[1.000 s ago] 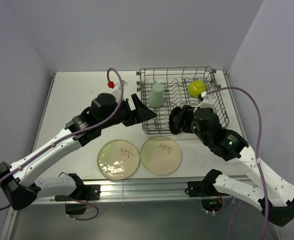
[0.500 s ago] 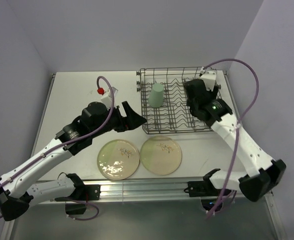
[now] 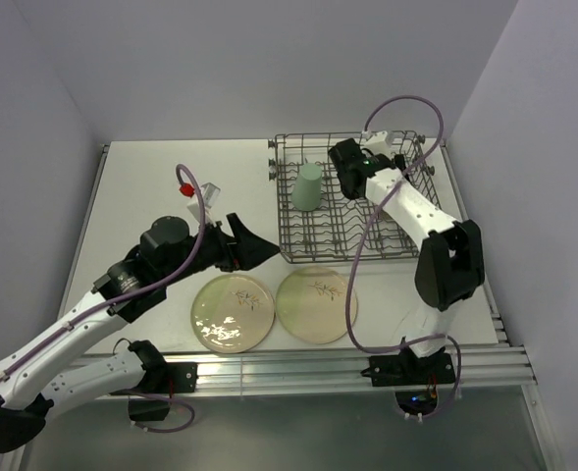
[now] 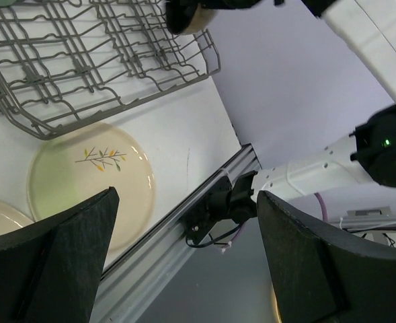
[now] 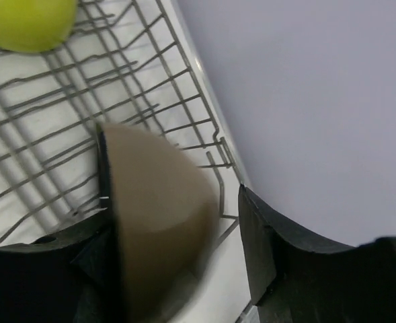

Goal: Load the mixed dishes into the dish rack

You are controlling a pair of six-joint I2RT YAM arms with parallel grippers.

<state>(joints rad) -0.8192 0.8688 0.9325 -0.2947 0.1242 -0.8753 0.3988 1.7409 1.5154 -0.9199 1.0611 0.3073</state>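
Right wrist view: right tool [image 5: 164, 259] pinches the small dark cup [image 5: 161, 202] over the dish rack [image 5: 184, 70]; it should lower gently between tines. Left tool [image 4: 184, 205] spread, empty.

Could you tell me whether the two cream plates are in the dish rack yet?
Out: the left plate and the right plate lie flat on the table, in front of the dish rack.

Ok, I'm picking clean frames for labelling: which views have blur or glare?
Right wrist view: the held brown cup is smeared, apparently by motion, and the green bowl is soft. Top view: sharp, with white glare on the left plate. Left wrist view: rack and right plate crisp; its own fingers are dark and featureless.
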